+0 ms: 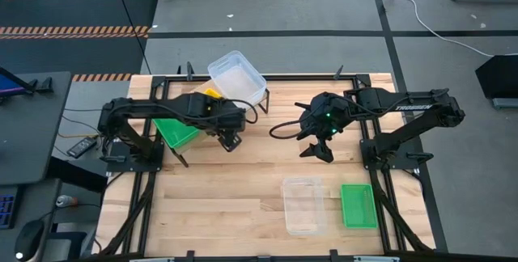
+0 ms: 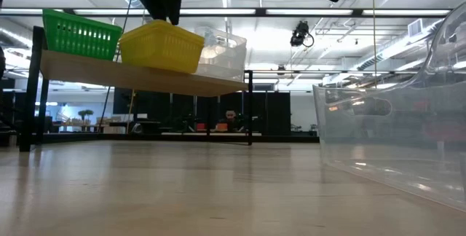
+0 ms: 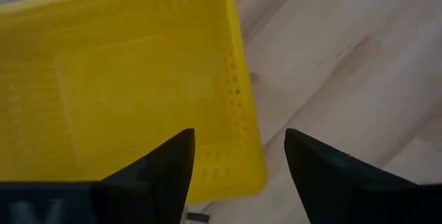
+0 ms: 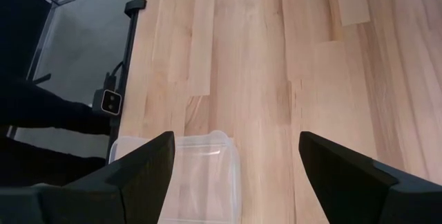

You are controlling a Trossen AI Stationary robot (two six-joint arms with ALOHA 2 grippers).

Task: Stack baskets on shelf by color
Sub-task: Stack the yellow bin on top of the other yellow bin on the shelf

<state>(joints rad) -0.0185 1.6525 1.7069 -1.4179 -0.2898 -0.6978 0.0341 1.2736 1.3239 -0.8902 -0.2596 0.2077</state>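
On the slanted plywood shelf (image 2: 145,77), three baskets rest on their bases side by side: green (image 2: 79,33), yellow (image 2: 162,45) and clear (image 2: 222,52). In the high view they are the green (image 1: 176,131), the yellow (image 1: 212,94), mostly under the left arm, and the clear (image 1: 236,76). My left gripper (image 1: 231,141) is open and hovers just off the yellow basket's (image 3: 124,86) corner (image 3: 252,172). My right gripper (image 1: 320,150) is open above the table's middle. On the table's near right lie a clear basket (image 1: 303,205) and a green one (image 1: 357,205).
The clear table basket (image 2: 393,119) stands close to the low camera and fills that view's right side; it also shows past the right fingers (image 4: 200,172). Bare slatted tabletop (image 1: 218,205) lies between the shelf and these two baskets. Black frame rails run along the table's edges (image 1: 129,213).
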